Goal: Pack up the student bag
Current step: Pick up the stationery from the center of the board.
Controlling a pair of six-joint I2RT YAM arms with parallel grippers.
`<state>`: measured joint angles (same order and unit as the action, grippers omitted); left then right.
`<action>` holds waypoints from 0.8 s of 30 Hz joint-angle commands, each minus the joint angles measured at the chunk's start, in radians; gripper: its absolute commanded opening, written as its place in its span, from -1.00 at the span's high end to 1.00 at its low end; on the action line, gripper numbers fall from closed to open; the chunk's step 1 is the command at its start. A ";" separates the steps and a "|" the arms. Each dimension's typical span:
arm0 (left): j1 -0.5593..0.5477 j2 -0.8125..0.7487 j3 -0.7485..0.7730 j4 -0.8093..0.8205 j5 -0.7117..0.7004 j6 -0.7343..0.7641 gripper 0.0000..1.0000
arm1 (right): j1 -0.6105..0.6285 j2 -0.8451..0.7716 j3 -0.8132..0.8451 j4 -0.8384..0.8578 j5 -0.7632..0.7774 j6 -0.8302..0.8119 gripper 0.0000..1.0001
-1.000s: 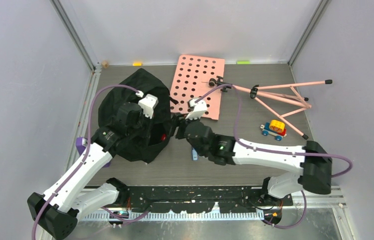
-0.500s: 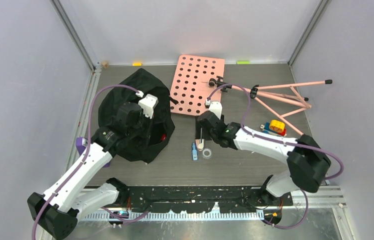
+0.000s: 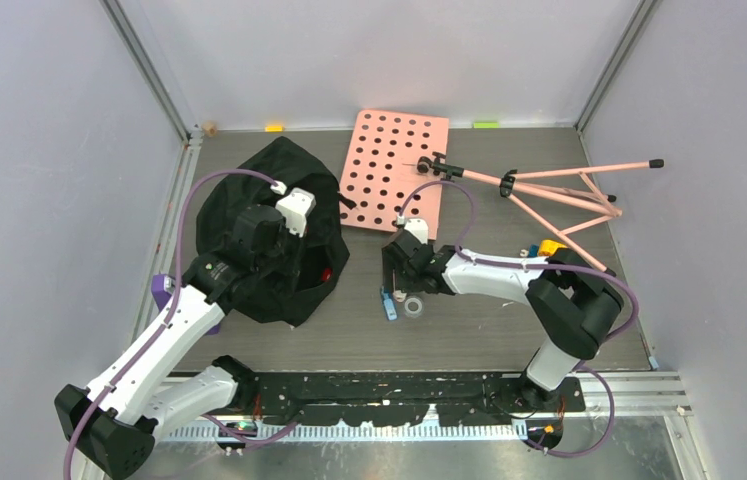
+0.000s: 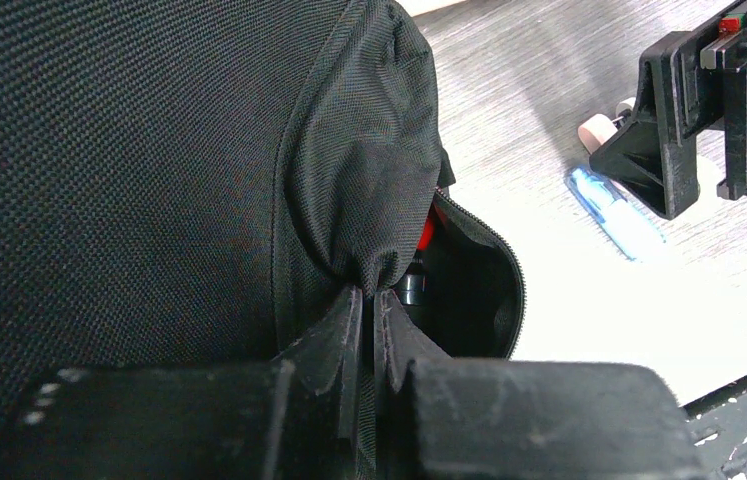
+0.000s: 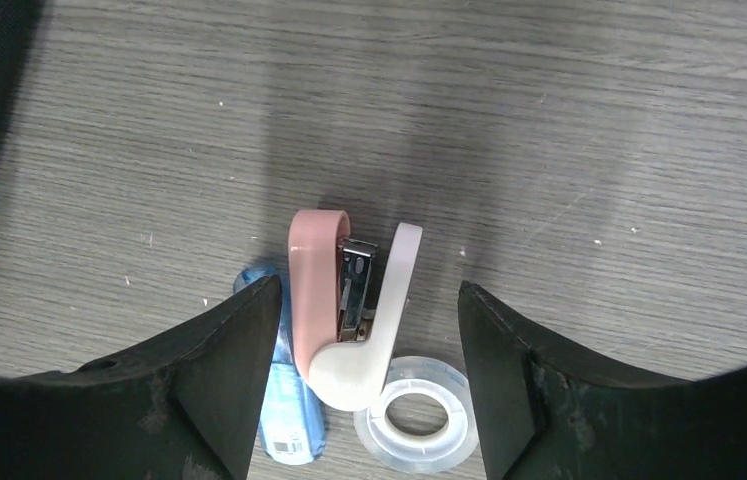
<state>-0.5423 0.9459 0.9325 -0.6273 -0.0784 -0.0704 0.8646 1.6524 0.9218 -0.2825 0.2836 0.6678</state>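
Observation:
The student bag (image 3: 249,210) is a black fabric backpack lying at the left of the table, its zip opening (image 4: 479,290) facing right with something red inside (image 3: 326,273). My left gripper (image 4: 369,295) is shut on a fold of the bag's fabric at the edge of that opening. My right gripper (image 5: 369,300) hangs open above a pink and white stapler (image 5: 349,310), one finger on each side and neither touching it. A blue packet (image 5: 289,400) lies to the stapler's left, and a clear tape roll (image 5: 416,412) lies by its rounded end.
A pink pegboard (image 3: 396,170) lies at the back centre. A pink folding stand (image 3: 559,195) sprawls at the back right, with a small yellow toy (image 3: 549,247) beside the right arm. A purple object (image 3: 161,290) sits by the bag's left edge.
My right gripper has come down from beside the bag, swung right and toward the near edge, and now hangs over the stapler. The left gripper and the bag have not moved.

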 commanded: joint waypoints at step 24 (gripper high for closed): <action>0.001 -0.014 0.003 0.025 -0.026 0.009 1.00 | 0.027 -0.087 0.009 0.020 0.061 0.025 0.09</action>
<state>-0.5423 0.9459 0.9325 -0.6273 -0.0803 -0.0704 0.8864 1.6566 0.9314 -0.2852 0.3138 0.6876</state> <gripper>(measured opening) 0.048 0.469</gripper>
